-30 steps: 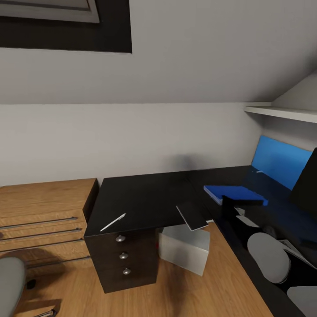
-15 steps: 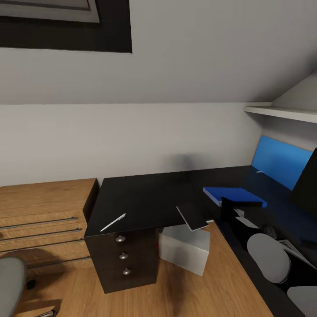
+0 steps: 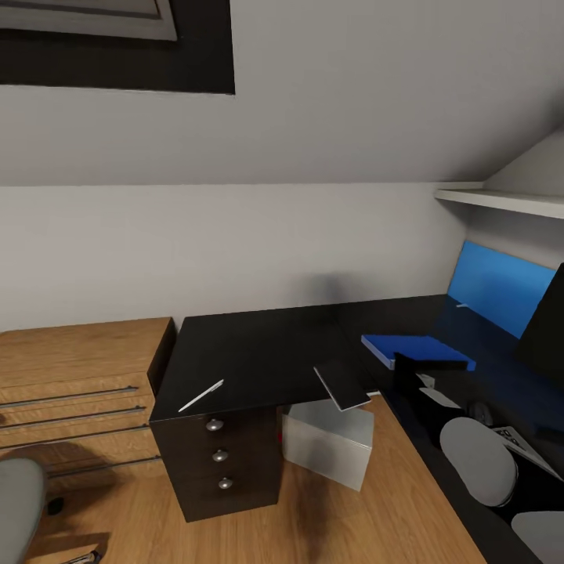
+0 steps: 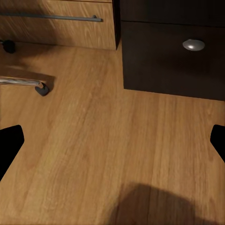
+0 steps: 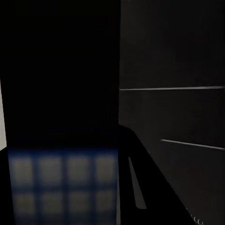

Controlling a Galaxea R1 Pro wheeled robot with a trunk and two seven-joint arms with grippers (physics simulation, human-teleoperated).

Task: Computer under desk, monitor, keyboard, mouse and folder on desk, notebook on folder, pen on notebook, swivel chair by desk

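- My left gripper is hanging wide open over the plank floor, holding nothing.
- I'm seeing the right arm over the desk, gripping the folder.
- The notebook and pen are lying on the desk, well apart; the folder is held above it.
- Since a second ago the folder is slightly lower in my head view.

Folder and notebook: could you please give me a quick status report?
Folder in right gripper, over desk. Notebook overhangs desk edge, not stacked. Pen apart. Left gripper open, empty.
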